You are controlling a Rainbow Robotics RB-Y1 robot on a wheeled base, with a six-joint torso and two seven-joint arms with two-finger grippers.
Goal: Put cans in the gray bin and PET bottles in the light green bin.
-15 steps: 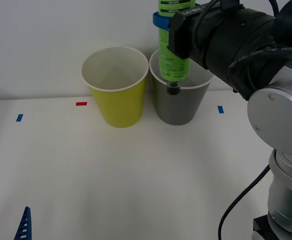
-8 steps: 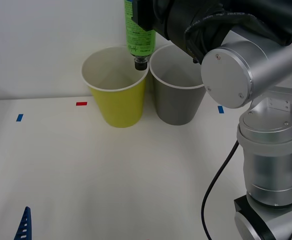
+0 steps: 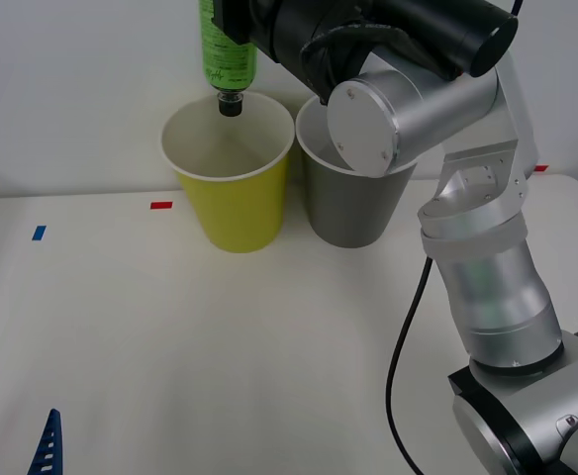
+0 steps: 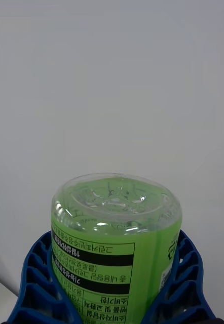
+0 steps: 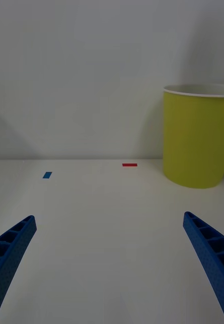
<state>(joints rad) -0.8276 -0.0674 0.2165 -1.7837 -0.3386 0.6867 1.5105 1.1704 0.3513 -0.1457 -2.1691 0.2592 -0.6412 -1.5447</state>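
The PET bottle (image 3: 226,54) hangs upside down, black cap lowest, directly over the mouth of the light green bin (image 3: 232,193). My right gripper (image 4: 112,304) is shut on the bottle (image 4: 114,238), its blue fingers (image 4: 36,283) clasping both sides of the green label. The gray bin (image 3: 353,208) stands just right of the green one, partly behind my right arm. My left gripper (image 5: 109,263) is open and low over the table's near left, its fingertip (image 3: 46,445) at the front view's lower edge. The green bin (image 5: 198,136) stands ahead of it.
Small tape marks lie on the white table: blue (image 3: 39,233) at left, red (image 3: 160,205) beside the green bin. A plain wall rises right behind both bins. My right arm (image 3: 487,267) reaches up and across from the right side.
My right arm has carried the bottle leftward, from above the gray bin to above the light green bin. The left gripper has stayed still.
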